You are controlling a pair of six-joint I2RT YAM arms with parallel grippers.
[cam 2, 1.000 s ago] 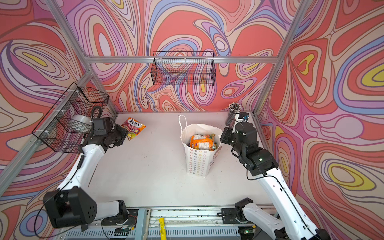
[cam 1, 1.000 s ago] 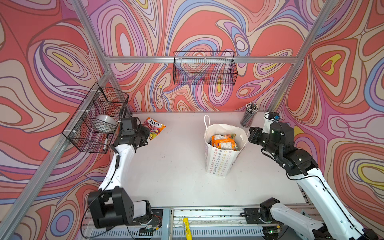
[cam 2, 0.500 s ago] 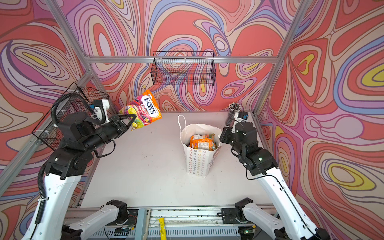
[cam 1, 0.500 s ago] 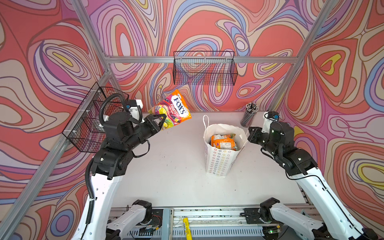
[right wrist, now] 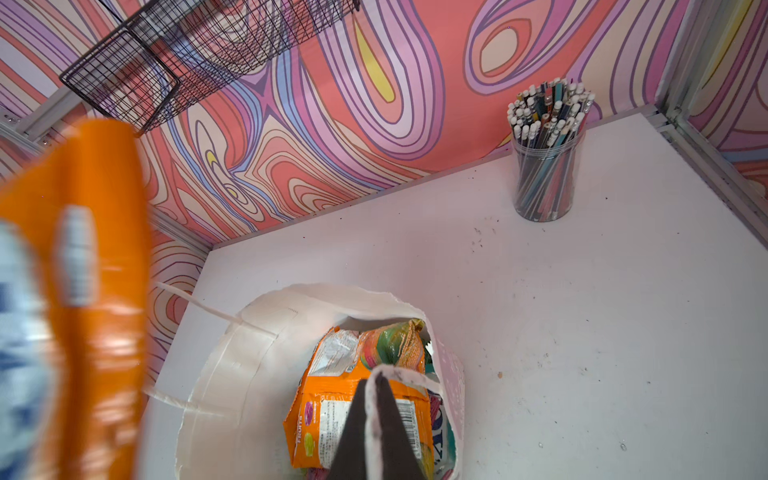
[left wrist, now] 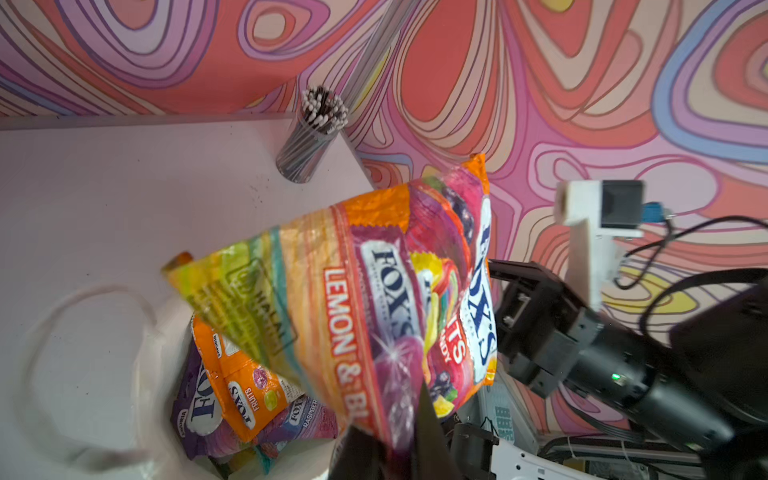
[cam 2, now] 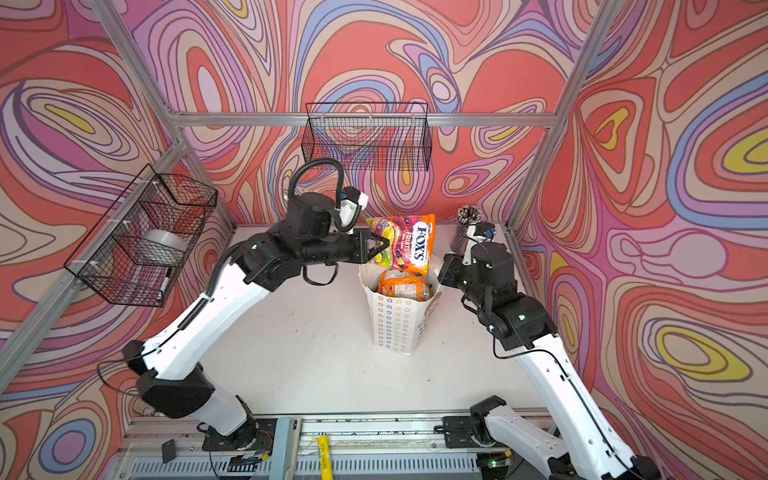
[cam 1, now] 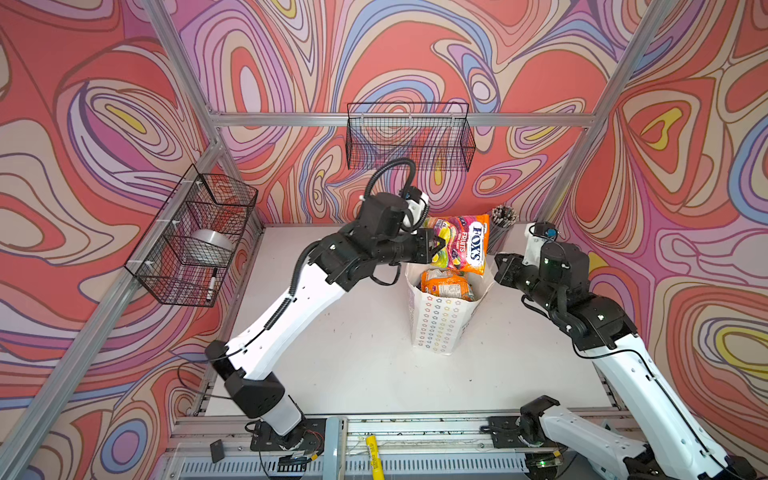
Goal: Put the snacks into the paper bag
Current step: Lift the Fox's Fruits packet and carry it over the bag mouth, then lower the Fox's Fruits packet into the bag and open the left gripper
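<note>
Pincers: the left pincer is closed on one edge of a sweet packet. The right pincer is pinched tight on one handle of the paper bag, on the bag's right side in both top views.
Left grip, close up: in the left wrist view, two dark fingers meet over the edge of the sweet packet.
Right grip, close up: in the right wrist view, the bag's white handle is nipped between two dark fingers.
Held packet: glossy orange with bright fruit pictures, lettered "FOX'S" and "FRUITS". It is held in the air above the bag's open mouth, toward the far rim. Whether it touches the rim cannot be told. The right wrist view shows it only as an orange blur.
Paper bag: white with coloured stars on its sides, standing upright on the white table with its mouth open. A white cord handle hangs at the rim.
Packets inside: an orange one lies on top, with purple ones under it.
Beyond the bag: a clear cup of pencils stands in the table's far right corner.
Walls: swirled red, pink and purple. One black wire basket hangs on the back wall, another on the left wall.
</note>
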